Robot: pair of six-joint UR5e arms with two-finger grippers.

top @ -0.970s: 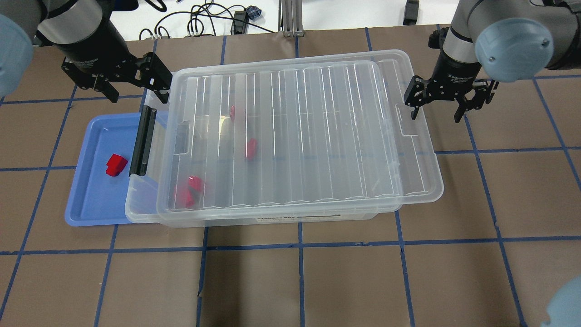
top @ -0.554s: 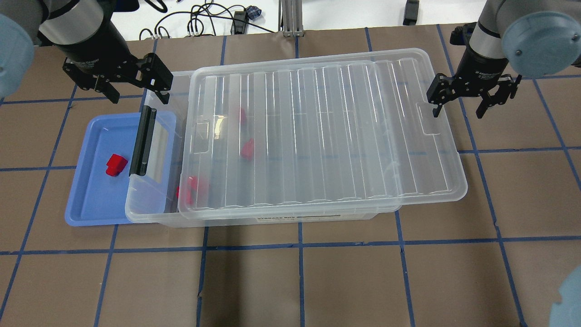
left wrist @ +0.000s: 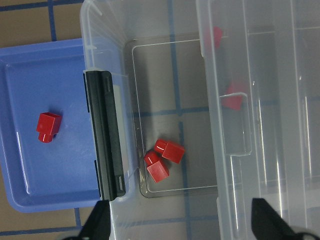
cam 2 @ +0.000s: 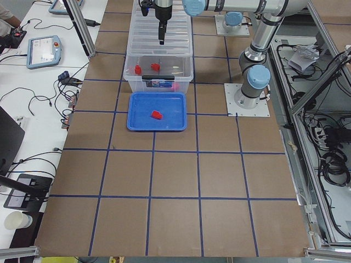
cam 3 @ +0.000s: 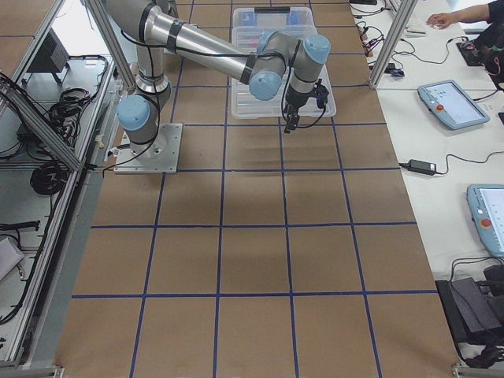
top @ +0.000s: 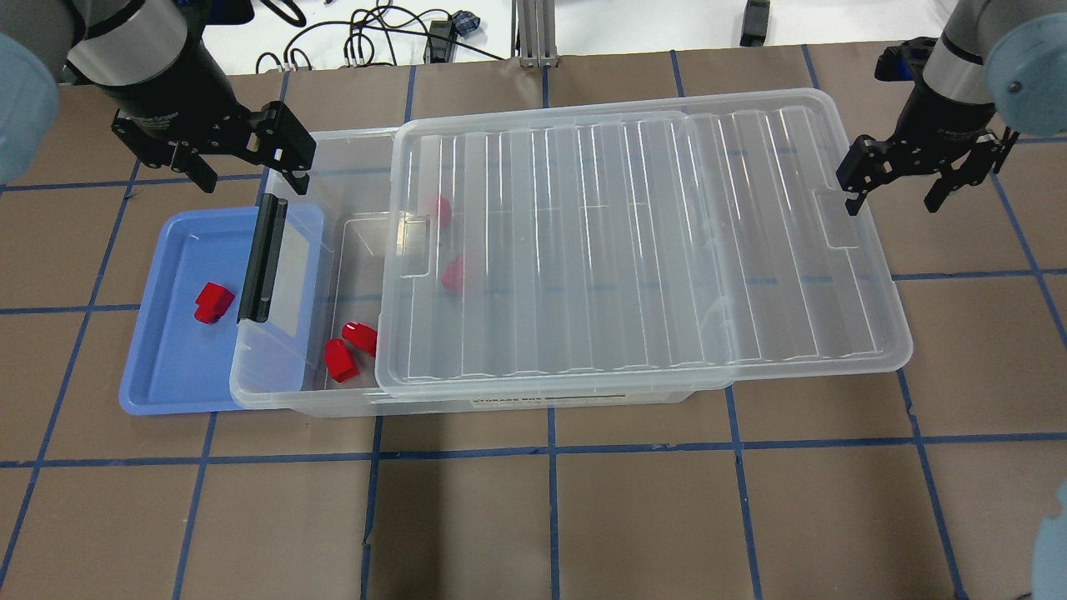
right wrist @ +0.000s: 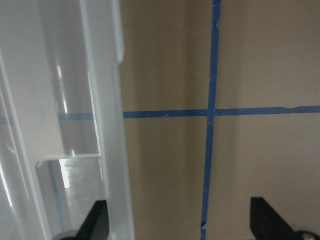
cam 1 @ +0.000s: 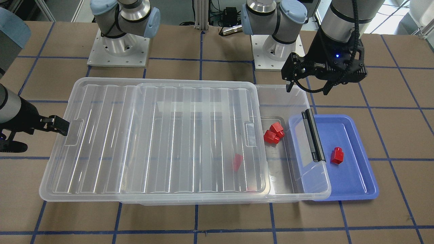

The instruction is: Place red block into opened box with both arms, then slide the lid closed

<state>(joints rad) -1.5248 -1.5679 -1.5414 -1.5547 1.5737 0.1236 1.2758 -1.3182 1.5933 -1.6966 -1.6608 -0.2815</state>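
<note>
One red block point(top: 213, 302) lies on the blue tray point(top: 158, 375), outside the box point(top: 283, 398). The clear box has a black handle point(top: 262, 258) on its left end. Its lid point(top: 650, 250) sits shifted right and overhangs the box's right end, so the left part is uncovered. Two red blocks point(top: 350, 350) lie in the uncovered part, and two more point(top: 450, 271) show through the lid. My left gripper point(top: 248, 171) hangs open and empty over the box's far left corner. My right gripper point(top: 891, 200) is open, with one finger against the notch in the lid's right end.
The blue tray is tucked partly under the box's handle end. Cables point(top: 367, 42) and an aluminium post point(top: 533, 33) lie beyond the table's far edge. The two arm bases point(cam 1: 118, 47) stand on the robot's side. Brown table with a blue tape grid surrounds the box.
The lid has slid right together with my right gripper, uncovering the box's left end and two red blocks. My left gripper has stayed put.
</note>
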